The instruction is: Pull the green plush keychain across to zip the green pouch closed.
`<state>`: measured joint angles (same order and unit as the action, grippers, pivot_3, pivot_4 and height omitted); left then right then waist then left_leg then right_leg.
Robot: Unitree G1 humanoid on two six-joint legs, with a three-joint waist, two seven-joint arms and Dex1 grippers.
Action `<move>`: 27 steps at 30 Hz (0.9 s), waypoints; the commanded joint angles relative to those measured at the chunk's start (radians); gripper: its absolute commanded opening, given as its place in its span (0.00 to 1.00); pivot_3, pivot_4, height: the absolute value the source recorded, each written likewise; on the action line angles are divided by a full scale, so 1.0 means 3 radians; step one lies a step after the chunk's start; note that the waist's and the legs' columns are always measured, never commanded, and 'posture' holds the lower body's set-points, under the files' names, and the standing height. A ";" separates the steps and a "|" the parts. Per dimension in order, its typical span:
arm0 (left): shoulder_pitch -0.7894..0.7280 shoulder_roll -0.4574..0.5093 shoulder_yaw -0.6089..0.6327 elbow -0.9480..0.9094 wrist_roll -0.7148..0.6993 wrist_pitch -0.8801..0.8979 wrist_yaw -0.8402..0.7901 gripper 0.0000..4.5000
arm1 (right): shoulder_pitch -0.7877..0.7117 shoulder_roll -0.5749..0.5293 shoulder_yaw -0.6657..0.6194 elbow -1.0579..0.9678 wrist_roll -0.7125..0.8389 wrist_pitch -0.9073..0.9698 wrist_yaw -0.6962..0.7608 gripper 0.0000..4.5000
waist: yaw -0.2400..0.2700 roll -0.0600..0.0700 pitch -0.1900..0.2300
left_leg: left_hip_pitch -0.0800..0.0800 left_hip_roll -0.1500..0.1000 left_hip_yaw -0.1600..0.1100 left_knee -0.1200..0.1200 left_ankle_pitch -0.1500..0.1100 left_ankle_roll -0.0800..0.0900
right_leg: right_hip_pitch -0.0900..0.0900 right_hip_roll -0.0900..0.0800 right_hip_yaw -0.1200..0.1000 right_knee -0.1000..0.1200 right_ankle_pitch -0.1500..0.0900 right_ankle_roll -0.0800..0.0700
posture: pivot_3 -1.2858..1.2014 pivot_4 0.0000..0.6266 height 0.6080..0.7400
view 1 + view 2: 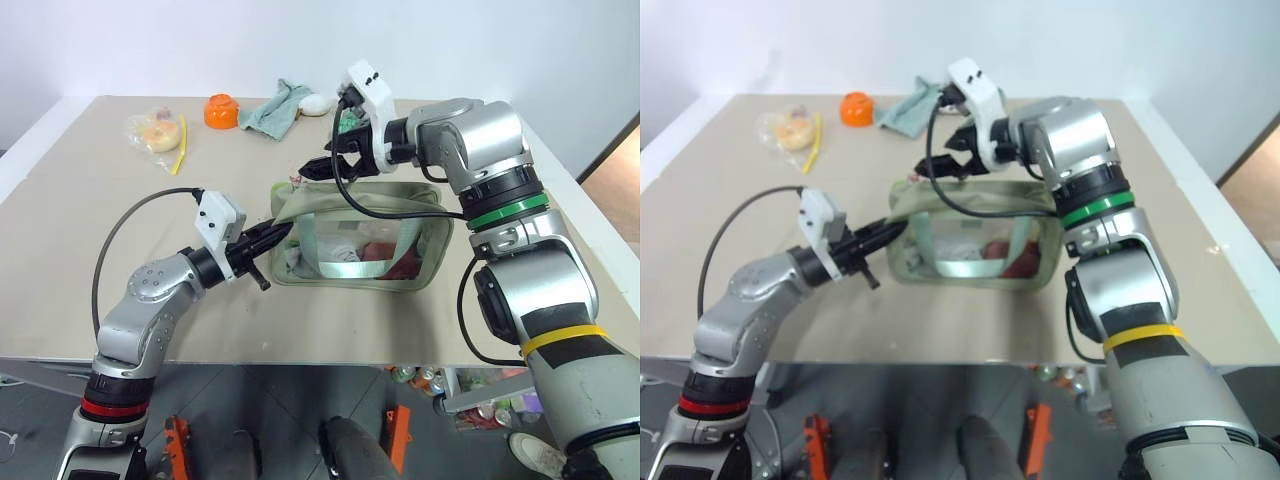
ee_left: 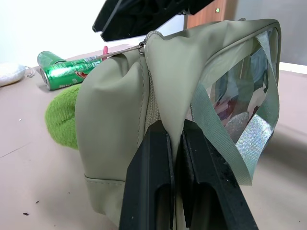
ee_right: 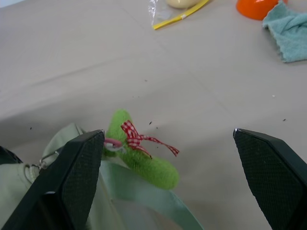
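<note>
While the right gripper (image 3: 168, 177) hangs with its two black fingers spread wide over the far-left end of the green pouch (image 1: 360, 255), nothing is between them yet; the green plush keychain (image 3: 144, 158) lies just below and ahead of that gap, closer to one finger than the other, draped off the end of the pouch with a small red-and-white checked bow on it and a pinkish loop tying it to the zipper pull. The left gripper (image 2: 175, 143) is pinched tight on a fold of the pouch's fabric at that same end, just beside the zipper line, bracing the bag. From where I stand, the risk is plain enough: the charm sits off-centre in the open fingers, so a close from here could catch only the bow or the fuzz and slip off once pulled, or nip the pouch fabric or the webbing strap instead. The two grippers are also crowded at one corner, so a descent could knock into the left one. If the left one's hold on that soft fold gives, the whole pouch would likely slide along the table (image 1: 90, 220) rather than zip. Further out, a green can (image 2: 64, 71) lies beyond the pouch, and a teal cloth (image 1: 275, 108), an orange cap (image 1: 220, 110) and a clear bag with a yellow strip (image 1: 160, 130) sit well apart at the far side.
</note>
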<state>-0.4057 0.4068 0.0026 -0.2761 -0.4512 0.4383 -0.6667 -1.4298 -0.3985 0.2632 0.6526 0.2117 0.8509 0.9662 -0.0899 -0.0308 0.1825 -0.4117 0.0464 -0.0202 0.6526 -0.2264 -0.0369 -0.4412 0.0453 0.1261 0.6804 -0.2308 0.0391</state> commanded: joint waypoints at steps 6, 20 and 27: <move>-0.0025 0.0014 0.0011 -0.0044 0.0001 -0.0042 -0.0020 0.00 | 0.0072 -0.0029 0.0044 -0.0300 -0.0113 -0.0298 0.0273 0.99 | 0.0000 0.0000 0.0000 | 0.0000 0.0000 0.0000 0.0000 0.0000 0.0000 | 0.0000 0.0000 -0.0001 0.0000 0.0000 0.0001 | 0.52 0.24 1.00; -0.0013 -0.0008 0.0013 -0.0087 -0.0034 -0.0022 -0.0010 0.00 | 0.0200 -0.0002 0.0037 -0.0310 -0.0316 -0.0591 0.0321 0.99 | 0.0000 0.0000 0.0000 | 0.0000 0.0000 0.0000 0.0000 0.0000 0.0000 | 0.0000 0.0000 0.0000 0.0000 0.0000 0.0001 | 0.52 0.24 1.00; -0.0001 -0.0005 0.0012 -0.0113 -0.0043 -0.0007 0.0003 0.00 | 0.0306 -0.0007 0.0076 -0.0384 -0.0397 -0.0695 0.0363 0.99 | 0.0000 0.0000 0.0000 | 0.0001 0.0000 0.0000 0.0000 0.0000 0.0000 | 0.0001 0.0000 0.0000 0.0000 -0.0001 0.0001 | 0.52 0.24 1.00</move>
<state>-0.4054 0.4053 0.0010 -0.2757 -0.4524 0.4396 -0.6645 -1.3439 -0.3956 0.2776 0.5632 0.1112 0.6508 1.0677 -0.0898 -0.0308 0.1825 -0.4113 0.0464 -0.0204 0.6527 -0.2264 -0.0369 -0.4409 0.0452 0.1260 0.6805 -0.2310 0.0394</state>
